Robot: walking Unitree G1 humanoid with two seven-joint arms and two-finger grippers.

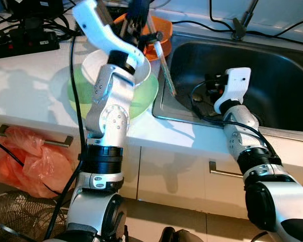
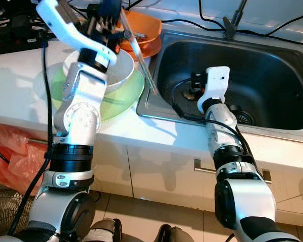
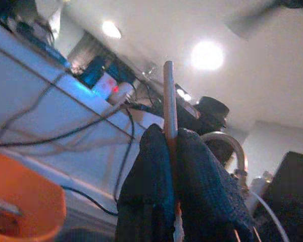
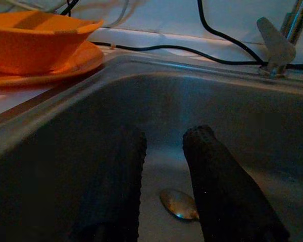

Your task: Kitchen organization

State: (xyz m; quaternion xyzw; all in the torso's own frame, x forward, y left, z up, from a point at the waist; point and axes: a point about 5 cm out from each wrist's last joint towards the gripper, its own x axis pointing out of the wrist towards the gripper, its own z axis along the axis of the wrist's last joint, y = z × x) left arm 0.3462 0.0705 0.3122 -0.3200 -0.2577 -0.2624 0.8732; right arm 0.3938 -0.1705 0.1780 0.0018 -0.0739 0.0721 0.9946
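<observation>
The left gripper (image 1: 137, 22) is raised above the white table (image 1: 30, 80), its two black fingers (image 3: 202, 186) pressed together on a pair of chopsticks (image 1: 160, 58), which slant down from the grip toward the near left rim of the steel sink (image 1: 272, 70), their lower tips hanging over that rim. In the left wrist view one pale stick stands up between the fingers against the ceiling lights (the faucet curves behind it). Below the raised arm a white bowl (image 1: 93, 65) sits on a green plate (image 1: 146, 93), close to the sink's left edge. Behind them, at the back of the table, an orange bowl (image 4: 35, 38) rests on an orange plate (image 4: 76, 63), just beside the sink's far left corner. The right gripper (image 4: 164, 186) reaches down into the sink basin with its fingers spread apart, holding nothing; a metal spoon (image 4: 178, 204) lies on the sink floor, its bowl showing in the gap between them. The faucet (image 4: 283, 40) stands at the back rim, and black cables (image 4: 212, 35) trail along the table behind the sink. An orange plastic bag (image 1: 25, 161) hangs before the cabinet under the table on the robot's left.
</observation>
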